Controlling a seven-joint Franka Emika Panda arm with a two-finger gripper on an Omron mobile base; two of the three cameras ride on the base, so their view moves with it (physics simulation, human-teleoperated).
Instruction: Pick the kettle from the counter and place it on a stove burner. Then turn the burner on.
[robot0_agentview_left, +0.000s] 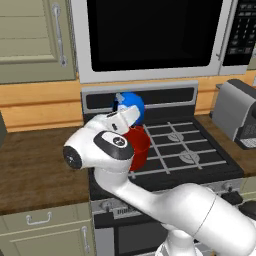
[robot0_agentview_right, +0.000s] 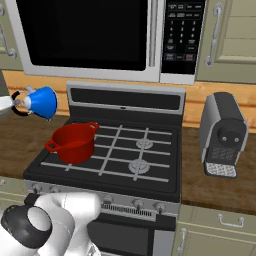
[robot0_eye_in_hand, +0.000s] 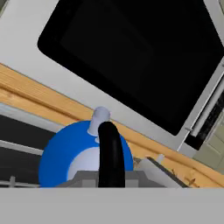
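Right up close in the hand view, the gripper (robot0_eye_in_hand: 110, 181) is squeezing tight on the black handle of the blue kettle (robot0_eye_in_hand: 83, 155). In the right base view the kettle (robot0_agentview_right: 42, 102) is hanging tipped in the air at the left edge, above the red pot (robot0_agentview_right: 74, 142). That pot is sitting on the black stove (robot0_agentview_right: 112, 167) at middle left, and a silver stove burner (robot0_agentview_right: 137, 165) is lying under the grates. Brown counter (robot0_agentview_right: 215, 187) is stretching to the lower right, holding a grey coffee machine (robot0_agentview_right: 222, 134). A big microwave (robot0_agentview_right: 95, 35) is filling the top.
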